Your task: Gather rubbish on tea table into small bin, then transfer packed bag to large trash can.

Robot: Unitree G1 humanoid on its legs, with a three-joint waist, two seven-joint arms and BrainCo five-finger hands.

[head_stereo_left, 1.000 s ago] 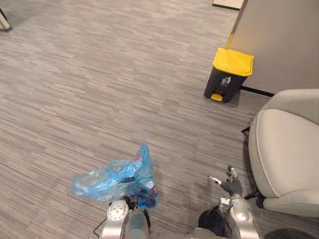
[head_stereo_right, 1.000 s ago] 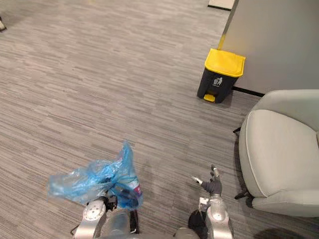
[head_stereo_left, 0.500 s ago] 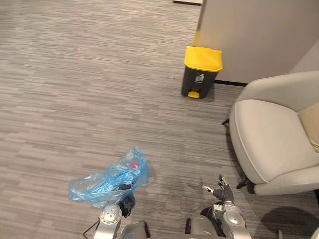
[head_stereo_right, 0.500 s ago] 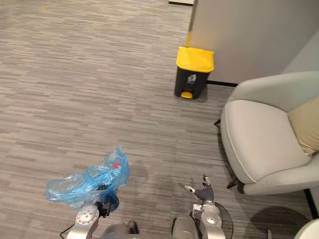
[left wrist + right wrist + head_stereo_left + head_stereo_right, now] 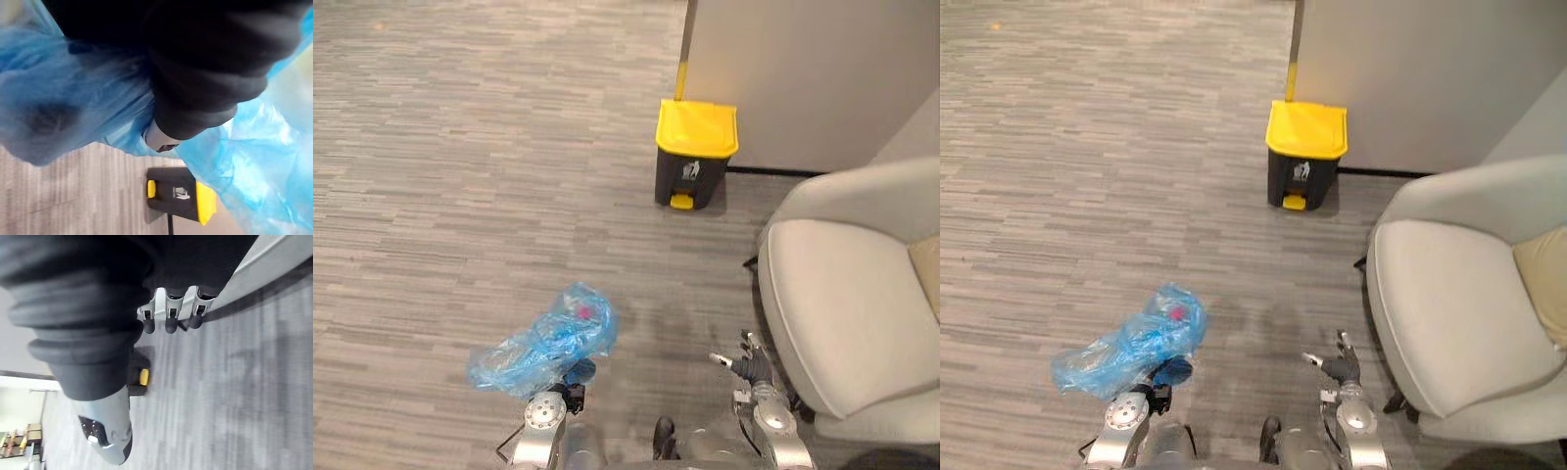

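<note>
- Left hand (image 5: 195, 83): its dark ribbed cover is wrapped on all sides by crumpled blue plastic. One silver, dark-tipped finger (image 5: 159, 139) presses against the plastic. The rest of the fingers are buried in it, so it cannot be told whether they are curled or straight.
- One blue rubbish bag (image 5: 548, 343): see-through, bunched and lumpy. In the head views it sits at the end of the left arm, low on the robot's left, above the grey striped carpet floor (image 5: 460, 196). A small red spot shows through the plastic near the top of the bag.
- Right hand (image 5: 749, 365): empty, low on the robot's right. Its fingers are straight and spread and the thumb is held apart. It is near the front edge of the armchair.
- One bin (image 5: 693, 157): dark body, yellow lid shut, and a yellow pedal at its base. It stands ahead against a pale wall (image 5: 803, 69), well apart from the bag.
- Writing: the bin's front carries one small white symbol, too small to read.
- One pale grey armchair (image 5: 847, 313) on the robot's right, with one tan cushion (image 5: 1542, 284) at the back of the seat.
</note>
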